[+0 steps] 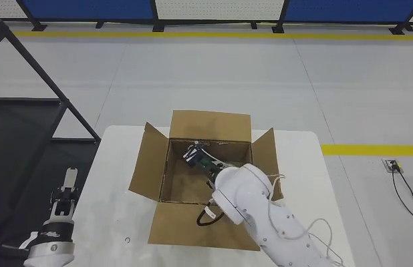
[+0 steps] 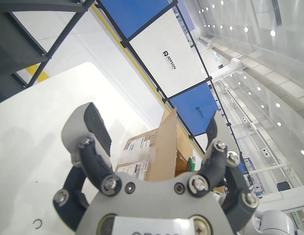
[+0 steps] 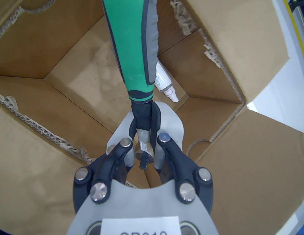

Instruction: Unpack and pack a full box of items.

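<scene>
An open cardboard box (image 1: 210, 124) stands on the white table (image 1: 113, 200). My right gripper (image 3: 144, 118) is down inside the box (image 3: 88, 74), shut on the metal neck of a green-and-grey handled tool (image 3: 132, 37). The handle points away from the wrist and hangs above the box floor. From above, the tool (image 1: 205, 160) sits near the box's back wall, at the end of the right arm (image 1: 243, 197). A small white bottle (image 3: 165, 81) lies in a floor corner behind the handle. My left gripper (image 2: 154, 128) stands open and empty just off the table's left edge.
All four box flaps are folded outward, with torn edges on the inner walls (image 3: 183, 23). The box's labelled side (image 2: 139, 145) faces the left gripper. A dark metal frame (image 1: 33, 113) stands left of the table. Bare tabletop (image 1: 119, 220) lies between the left gripper and the box.
</scene>
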